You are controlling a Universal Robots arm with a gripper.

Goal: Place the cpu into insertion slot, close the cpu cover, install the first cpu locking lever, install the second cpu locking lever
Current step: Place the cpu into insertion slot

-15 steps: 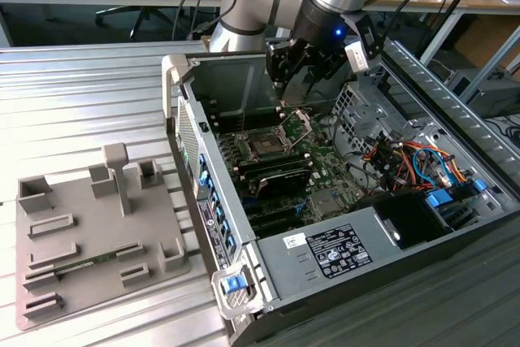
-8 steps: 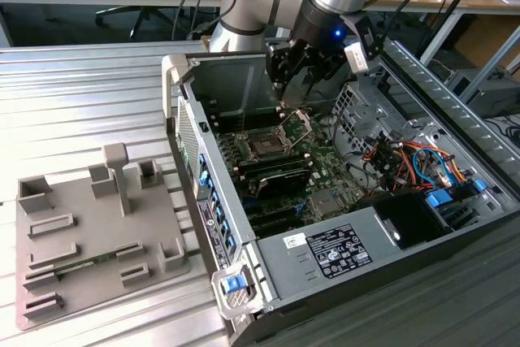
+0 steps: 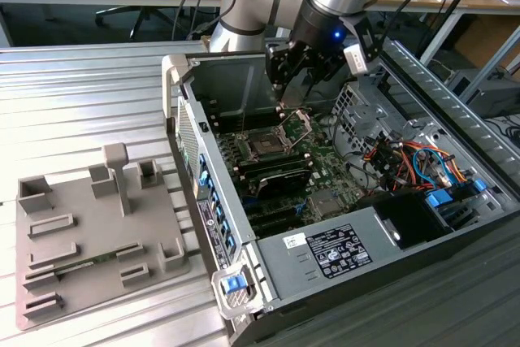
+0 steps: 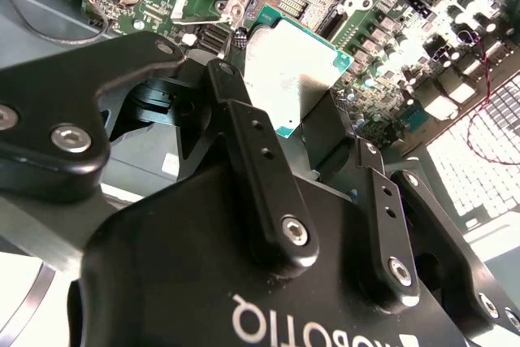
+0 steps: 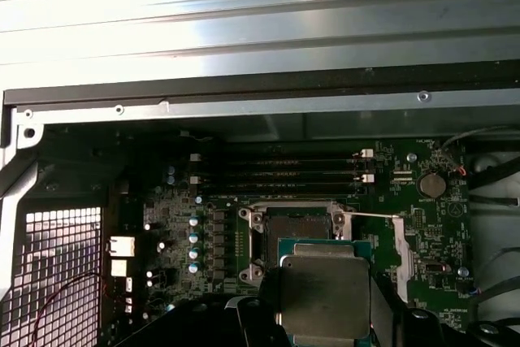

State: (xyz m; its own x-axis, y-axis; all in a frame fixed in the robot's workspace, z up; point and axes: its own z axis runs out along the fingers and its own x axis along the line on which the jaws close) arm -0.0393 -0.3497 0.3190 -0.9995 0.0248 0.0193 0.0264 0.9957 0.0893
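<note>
Your end effector [image 4: 292,110] is clamped on the cpu [image 4: 284,62], silvery face showing between the fingers, just above the uncovered insertion slot [image 5: 296,223] on the green board [image 5: 422,233], with the cpu cover [image 3: 297,123] tilted up beside it.

cpu [image 5: 325,294] above insertion slot [image 5: 292,223]

Strong light glares off the ribbed metal table [image 3: 89,95] at the exterior view's left; the computer case [image 3: 231,79] interior sits shadowed. In the second wrist view, glare whitens the cpu [image 4: 288,79].
</note>
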